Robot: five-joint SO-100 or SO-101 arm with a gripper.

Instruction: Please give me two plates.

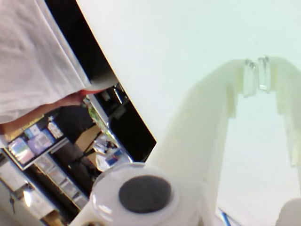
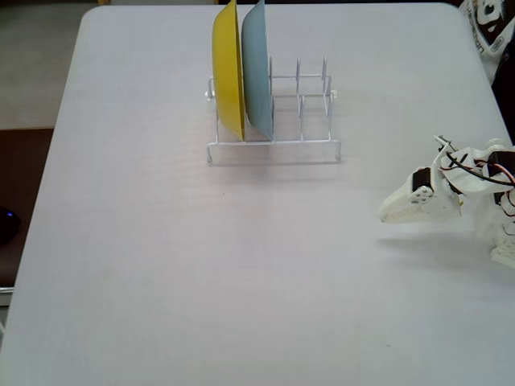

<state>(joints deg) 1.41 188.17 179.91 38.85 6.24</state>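
The two plates named in the task are in the wire rack in the fixed view and out of view in the wrist view. My white gripper (image 2: 386, 213) rests low over the table at the right side of the fixed view, pointing left, well away from the wire rack (image 2: 302, 141). In the wrist view the gripper (image 1: 257, 75) has its two fingertips nearly touching, shut with nothing between them, over bare white table.
The white wire rack holds a yellow dish (image 2: 228, 72) and a light blue dish (image 2: 257, 68) standing on edge at its left end; its right slots are bare. A person in a white shirt (image 1: 33, 56) stands past the table edge in the wrist view.
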